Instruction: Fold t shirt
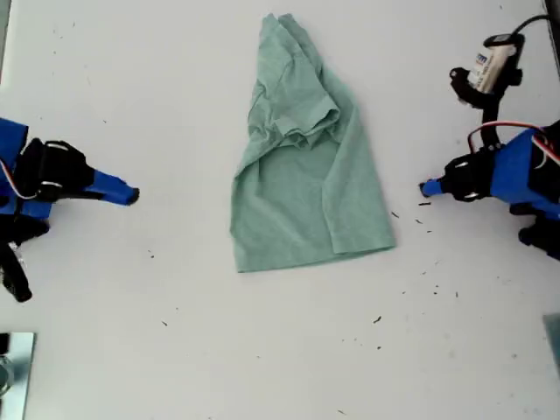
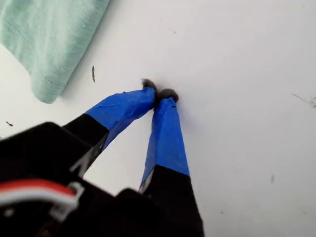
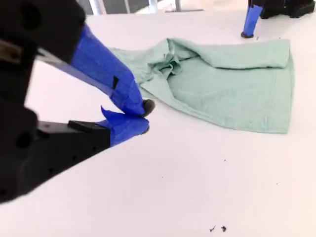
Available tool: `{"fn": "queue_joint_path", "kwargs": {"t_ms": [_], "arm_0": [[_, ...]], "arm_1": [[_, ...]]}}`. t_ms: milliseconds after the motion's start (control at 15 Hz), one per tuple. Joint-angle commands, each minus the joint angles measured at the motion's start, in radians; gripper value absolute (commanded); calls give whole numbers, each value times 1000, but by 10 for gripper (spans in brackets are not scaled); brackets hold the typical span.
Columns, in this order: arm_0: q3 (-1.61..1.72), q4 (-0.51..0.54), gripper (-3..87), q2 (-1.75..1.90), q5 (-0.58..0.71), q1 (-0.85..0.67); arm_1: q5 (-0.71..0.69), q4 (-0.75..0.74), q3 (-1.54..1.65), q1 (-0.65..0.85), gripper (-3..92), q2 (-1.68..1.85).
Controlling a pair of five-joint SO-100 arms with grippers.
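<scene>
The t shirt (image 1: 302, 175) lies on the white table in the middle of the exterior view. It is pale green, folded lengthwise, with its upper part bunched and a sleeve rumpled on top. My first gripper (image 1: 429, 187) rests at the exterior view's right, a short way off the shirt's edge, shut on nothing. Its taped tips (image 2: 160, 93) meet on bare table, and a hem corner of the t shirt (image 2: 44, 34) lies close by. My second gripper (image 1: 131, 195) sits at the exterior view's left, well off the cloth. It is shut and empty (image 3: 145, 116), with the t shirt (image 3: 222, 84) beyond it.
Small dark specks (image 1: 424, 203) dot the white table (image 1: 262, 350) near the first gripper and toward the front. A white and black device (image 1: 490, 66) stands at the exterior view's upper right. A shiny metal piece (image 1: 13, 367) sits at its lower left corner.
</scene>
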Motion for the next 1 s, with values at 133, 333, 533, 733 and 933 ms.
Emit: {"fn": "queue_joint_path", "kwargs": {"t_ms": [133,333,533,733,933], "arm_0": [[-831,141,7,-899,117,61],[-996,173,312,-1075,149,66],[-1011,117,311,-1184,160,40],[-1040,14,318,-1393,166,34],[-1094,-60,310,-1649,167,-3]], "arm_1": [[11,-2,9,9,23,9],[15,17,21,6,23,54],[20,51,44,0,23,140],[25,78,63,-11,23,215],[21,78,63,-12,23,216]]}}
